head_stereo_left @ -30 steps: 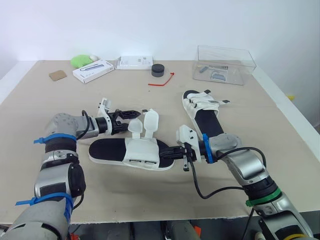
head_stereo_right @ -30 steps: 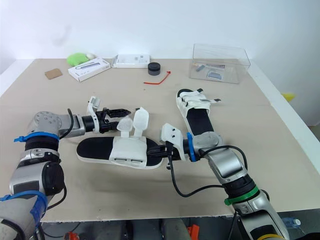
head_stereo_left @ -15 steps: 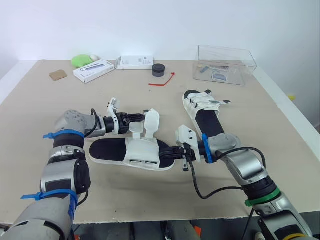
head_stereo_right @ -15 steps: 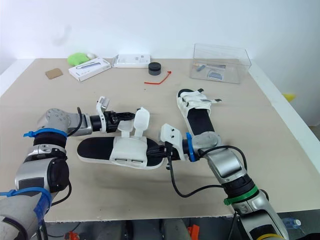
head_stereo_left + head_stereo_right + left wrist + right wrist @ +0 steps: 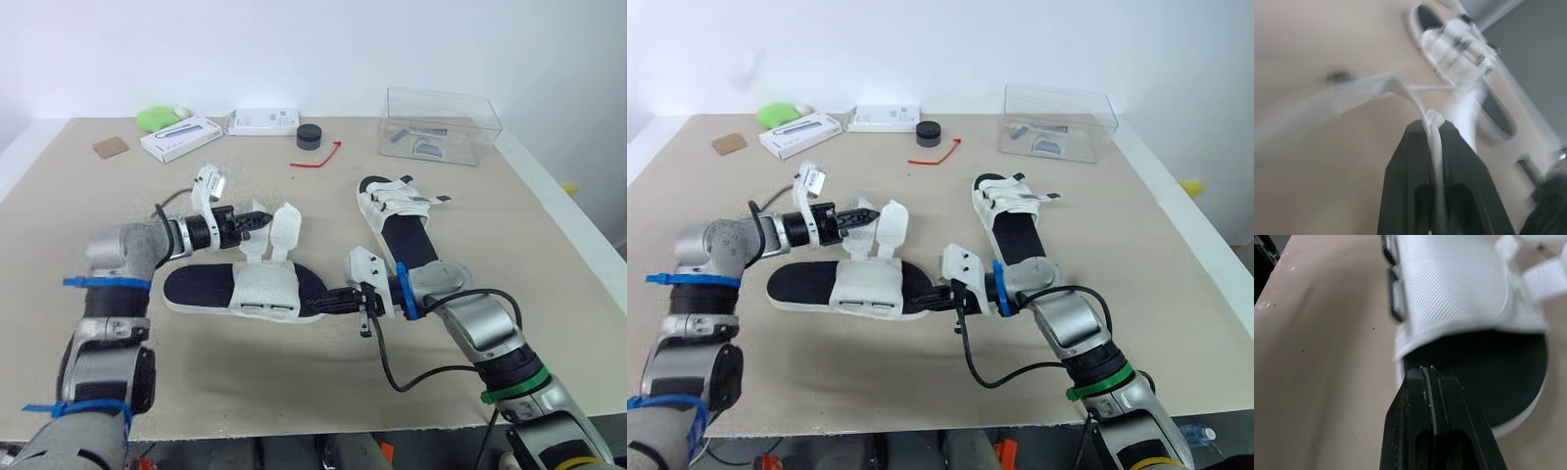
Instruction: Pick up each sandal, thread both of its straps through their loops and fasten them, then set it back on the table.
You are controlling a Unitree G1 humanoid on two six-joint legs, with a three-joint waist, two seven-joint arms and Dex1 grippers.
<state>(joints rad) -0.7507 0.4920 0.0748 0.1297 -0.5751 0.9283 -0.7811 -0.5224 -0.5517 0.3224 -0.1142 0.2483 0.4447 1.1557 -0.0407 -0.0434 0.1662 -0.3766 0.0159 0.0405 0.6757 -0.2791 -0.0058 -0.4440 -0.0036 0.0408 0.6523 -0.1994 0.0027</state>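
The open sandal (image 5: pixel 245 290), with a white upper and a black footbed, lies on the table in front of me with two loose straps standing up. My left gripper (image 5: pixel 261 218) is shut on the shorter strap (image 5: pixel 285 227); the left wrist view shows the white strap (image 5: pixel 1433 128) pinched between the fingers. At the sandal's right end, my right gripper (image 5: pixel 331 303) is shut and empty at the sole's edge (image 5: pixel 1426 374). The second sandal (image 5: pixel 397 217) lies further back on the right with its straps across the upper.
A clear plastic box (image 5: pixel 441 125) stands at the back right. Along the back are two white boxes (image 5: pixel 181 137) (image 5: pixel 263 120), a black round object (image 5: pixel 310 136), a red tie (image 5: pixel 318 157), a green object (image 5: pixel 157 118) and a brown card (image 5: pixel 112 147).
My left gripper went from open to shut on the upright strap and rose a little, turning. The sandal slid a little left. The right gripper stayed still, shut and empty.
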